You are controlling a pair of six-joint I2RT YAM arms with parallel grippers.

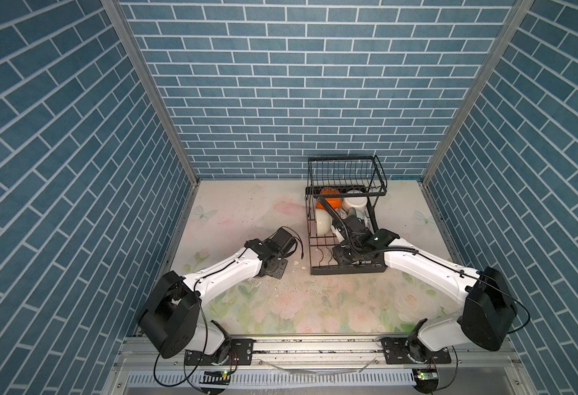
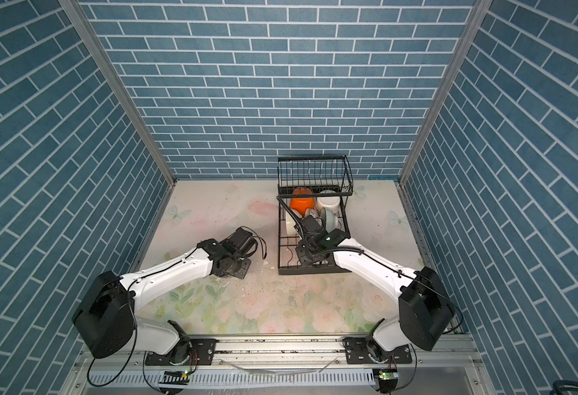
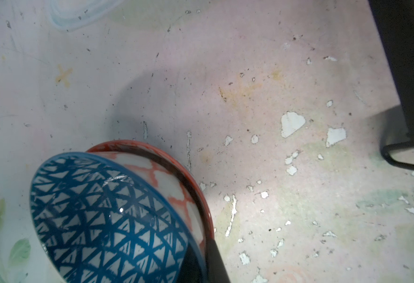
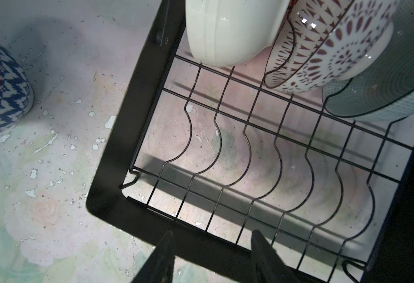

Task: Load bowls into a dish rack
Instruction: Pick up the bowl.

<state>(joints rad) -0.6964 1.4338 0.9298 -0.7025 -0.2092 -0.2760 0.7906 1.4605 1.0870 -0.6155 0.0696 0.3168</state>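
A blue-and-white triangle-patterned bowl [image 3: 108, 220] sits nested in a red-rimmed bowl [image 3: 176, 176] on the table, left of the dish rack [image 1: 347, 270]. My left gripper [image 3: 201, 245] is shut on the blue bowl's wall, one finger inside the blue bowl and one outside it. Both top views hide these bowls under the left wrist. In the rack's lower tray lean an orange bowl [image 1: 330, 201], a white bowl [image 1: 355, 204], a cream bowl [image 4: 225, 31], a reddish-brown patterned bowl [image 4: 323, 49] and a mint green bowl [image 4: 384, 85]. My right gripper [image 4: 212, 235] stands open over the tray's front edge, holding nothing.
The rack's raised basket tier [image 1: 345, 174] stands at the back against the blue brick wall. The rack's black frame [image 3: 411, 73] shows at the right edge of the left wrist view. The floral tabletop [image 1: 246, 219] has flaked paint chips.
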